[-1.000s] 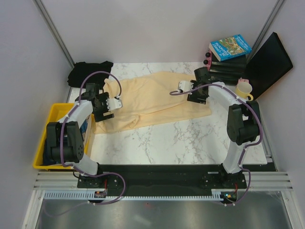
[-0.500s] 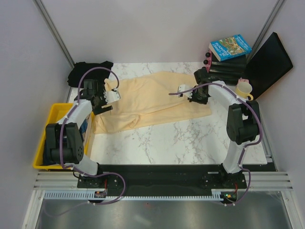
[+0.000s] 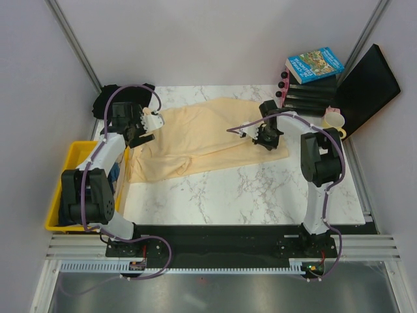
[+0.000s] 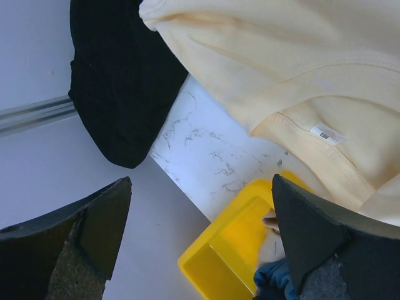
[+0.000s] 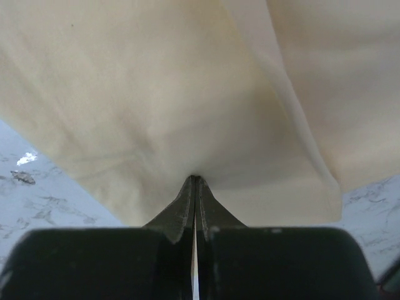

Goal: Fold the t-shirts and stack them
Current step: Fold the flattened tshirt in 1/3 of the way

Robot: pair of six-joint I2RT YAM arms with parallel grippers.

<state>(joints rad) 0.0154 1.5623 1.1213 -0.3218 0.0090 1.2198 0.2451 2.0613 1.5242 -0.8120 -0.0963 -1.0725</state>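
A large cream-yellow t-shirt (image 3: 208,137) lies spread across the marble table (image 3: 260,189). My right gripper (image 3: 264,138) is down on the shirt's right part. In the right wrist view its jaws (image 5: 195,179) are shut, with a pucker of cream cloth (image 5: 187,81) pinched at the tips. A black t-shirt (image 3: 114,98) lies bunched at the far left corner. My left gripper (image 3: 138,134) hangs open above the cream shirt's left end. Between its fingers (image 4: 69,244) the left wrist view shows the black shirt (image 4: 119,81), the cream collar (image 4: 312,134) and bare table.
A yellow bin (image 3: 75,173) stands off the table's left edge, with blue cloth (image 4: 275,281) inside. At the back right are books (image 3: 315,64), a leaning black board (image 3: 368,85) and a yellow mug (image 3: 334,122). Grey walls close in the sides.
My right gripper has shut on the cream shirt's right part and turned down onto it. My left gripper, still open, has moved toward the far left corner.
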